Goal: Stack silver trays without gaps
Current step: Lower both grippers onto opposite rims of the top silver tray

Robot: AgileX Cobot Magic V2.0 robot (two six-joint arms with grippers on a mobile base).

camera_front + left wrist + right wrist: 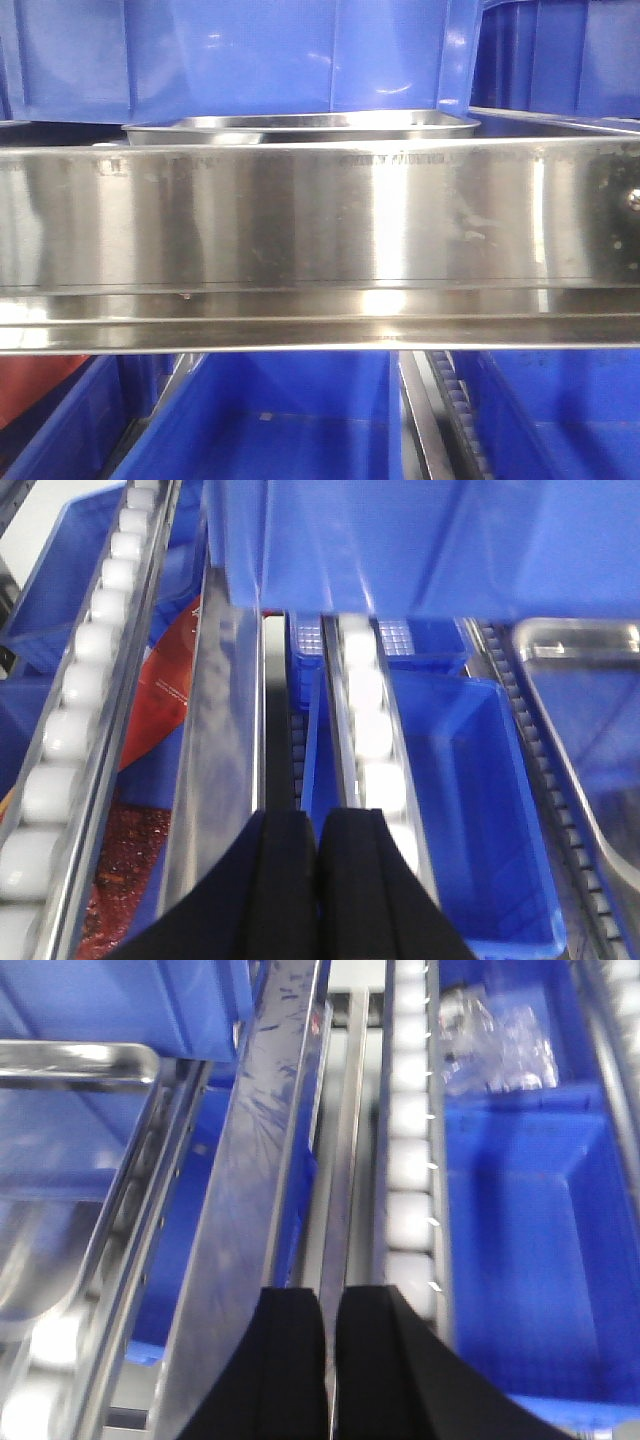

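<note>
A silver tray (300,127) sits on the shelf behind the steel rail, with only its rim showing. A second silver edge (560,120) lies to its right; I cannot tell whether it is a tray. In the left wrist view a silver tray (575,638) lies at the far right, apart from my left gripper (318,825), which is shut and empty over the roller tracks. In the right wrist view a silver tray (80,1060) lies at the far left, apart from my right gripper (330,1305), which is shut and empty with only a hairline gap.
The wide brushed-steel shelf rail (320,220) crosses the front view. Blue bins stand above (300,50) and below (300,420) it. White roller tracks (365,710) (410,1160), a blue bin (470,780), red packets (150,700) and a bin of clear bags (490,1030) lie below the grippers.
</note>
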